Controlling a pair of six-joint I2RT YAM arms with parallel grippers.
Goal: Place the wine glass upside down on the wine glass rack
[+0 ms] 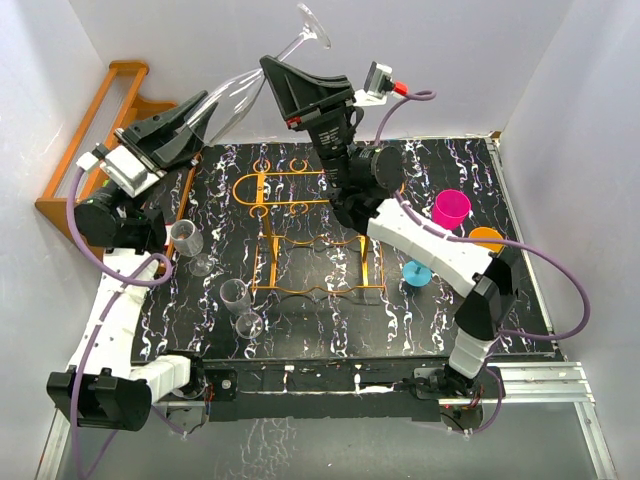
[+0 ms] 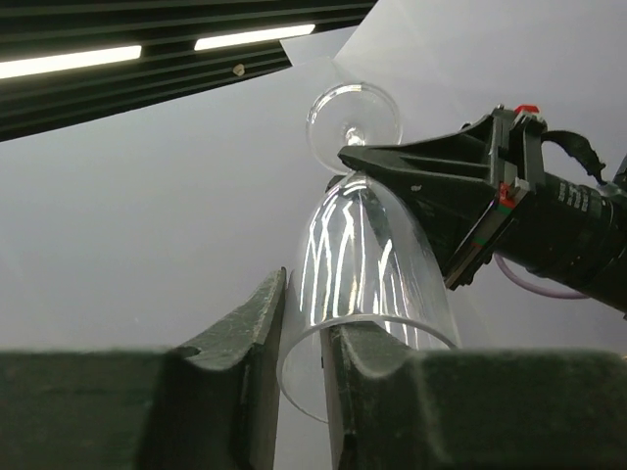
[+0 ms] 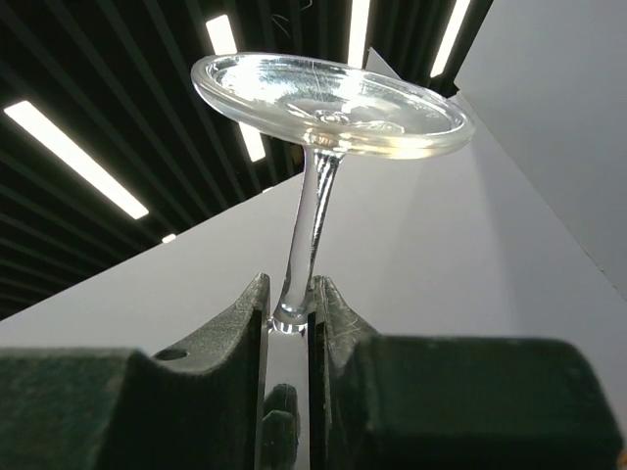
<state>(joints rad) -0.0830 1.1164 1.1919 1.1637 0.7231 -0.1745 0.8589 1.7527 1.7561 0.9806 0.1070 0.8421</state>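
From above, the wine glass [image 1: 240,90] hung in the air over the far-left part of the table [image 1: 330,320], caught between both my arms. My left gripper [image 1: 204,115] was opening at the bowl's rim, and my right gripper [image 1: 272,66] was closed on the stem just past the bowl. Its long axis ran slantwise — mouth down and left toward my left gripper, foot up and right, near the back wall. The rack [image 1: 310,235] stood below and nearer me, mid-table, closer to my right arm. I judged the glass had to be tipped fully mouth-down and lowered there, once the left let go. Two small glasses [image 1: 187,240] stood just left of the rack and a pink cup [image 1: 452,208] to its right, so the open way in was from above. In my left wrist view, my fingers [image 2: 253,331] stood slightly apart around the bowl's wall at the rim. In my right wrist view, my pads [image 3: 247,318] pressed the stem from both sides — the foot overhead.
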